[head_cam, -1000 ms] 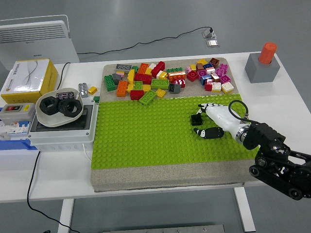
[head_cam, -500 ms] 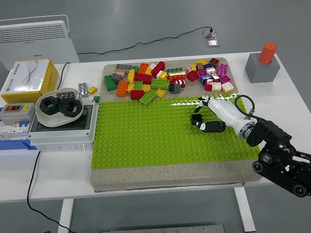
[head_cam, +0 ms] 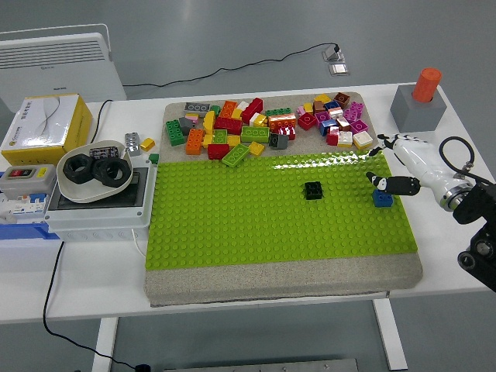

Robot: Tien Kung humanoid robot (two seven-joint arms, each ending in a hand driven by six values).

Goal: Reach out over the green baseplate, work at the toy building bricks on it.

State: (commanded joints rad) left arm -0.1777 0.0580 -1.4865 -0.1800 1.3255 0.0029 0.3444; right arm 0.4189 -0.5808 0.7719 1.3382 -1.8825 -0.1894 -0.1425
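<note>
My right hand at the green studded baseplate's right edge

My right hand (head_cam: 399, 167) hovers, fingers loose, holding nothing, above 1 small blue plastic brick (head_cam: 381, 198) on the baseplate (head_cam: 232, 225); light, rigid, best pinched by its sides.

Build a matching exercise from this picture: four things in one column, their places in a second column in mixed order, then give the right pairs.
Things:
1. black brick
2. blue brick
3. orange cylinder
4. black rings

Places:
A. in a white bowl at the table's left
B. standing in a grey block at the far right
C. alone near the middle of the green baseplate
D. at the baseplate's right edge, under the right hand

Pairs: 1-C, 2-D, 3-B, 4-A
</note>
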